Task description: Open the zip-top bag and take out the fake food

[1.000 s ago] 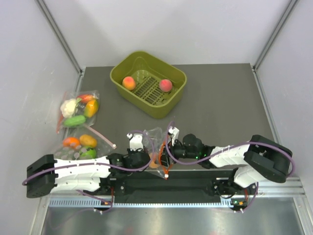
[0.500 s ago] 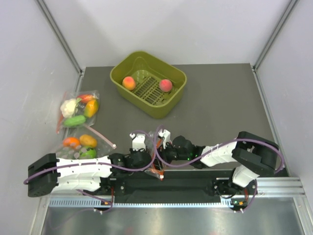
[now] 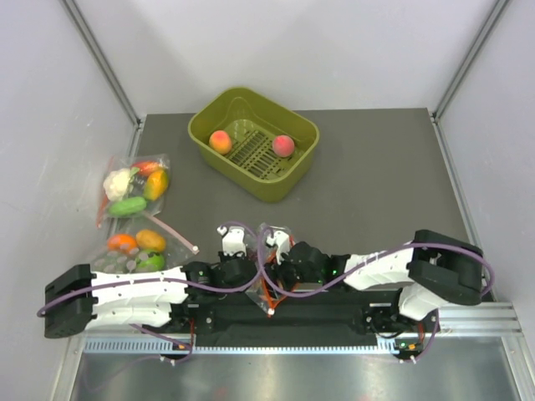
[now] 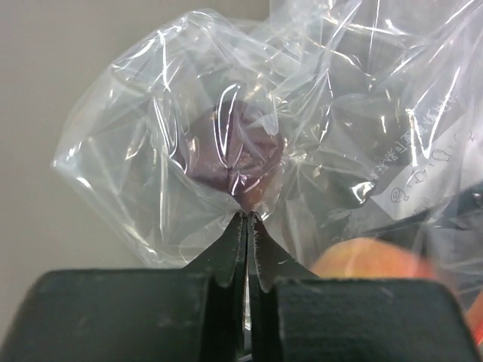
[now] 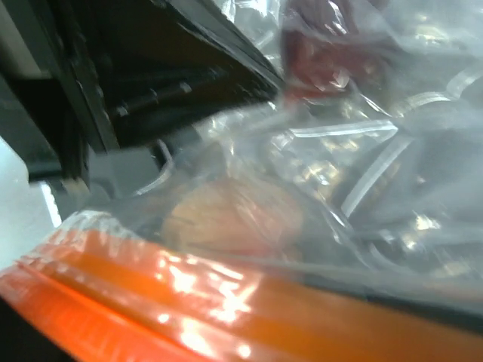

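Left fingers [image 4: 243, 234] pressed together, pinching the zip-top bag [image 4: 226, 128]; right fingers' spread cannot be told.

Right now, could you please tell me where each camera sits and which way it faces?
Top external: above and behind the arm bases, looking down at the table; the left arm and right arm show, with the zip-top bag between them.
Left wrist: on the left arm, facing along the shut left gripper pinching the bag's plastic.
Right wrist: close against the bag, facing its orange zip strip; its own fingers aren't discernible.
Shared: both wrist views show one peach inside the bag.
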